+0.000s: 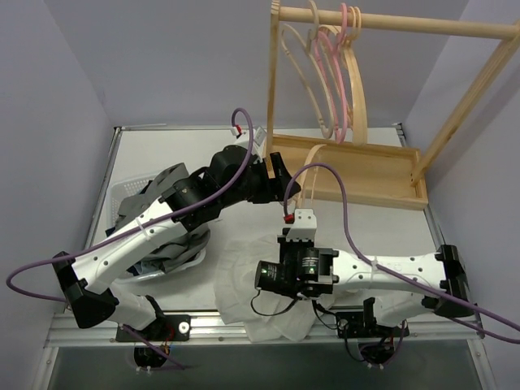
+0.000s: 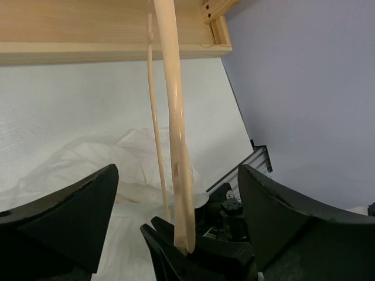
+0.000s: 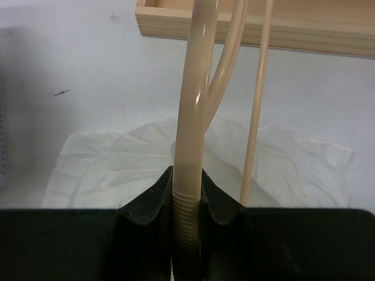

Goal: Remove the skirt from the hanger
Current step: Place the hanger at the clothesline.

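The right gripper (image 3: pixel 187 193) is pressed together on the hanger (image 3: pixel 190 117), pinching one pale wooden arm at its ridged part, so this single grip carries the whole thing. The left gripper (image 2: pixel 177 172) stands spread wide with the same hanger running up between its fingers, a clear gap on each side. From the grip the hanger reaches out toward the wooden rack tray (image 1: pixel 366 175), and a thinner bar runs alongside it. The hanger looks bare in both wrist views: nothing grey hangs from it. A crumpled white garment (image 3: pixel 117 164) lies on the table beneath. The skirt I cannot pick out with certainty; dark cloth shows in the basket (image 1: pixel 122 195) under the left arm, mostly hidden, and may be it. The chief risk, as I judge it, is the long hanger pivoting or sliding in a pinch placed so near one end. A sideways move of the left arm could knock a finger against the wood and twist it loose. The far end could also catch on the tray edge, or the white garment be dragged along.
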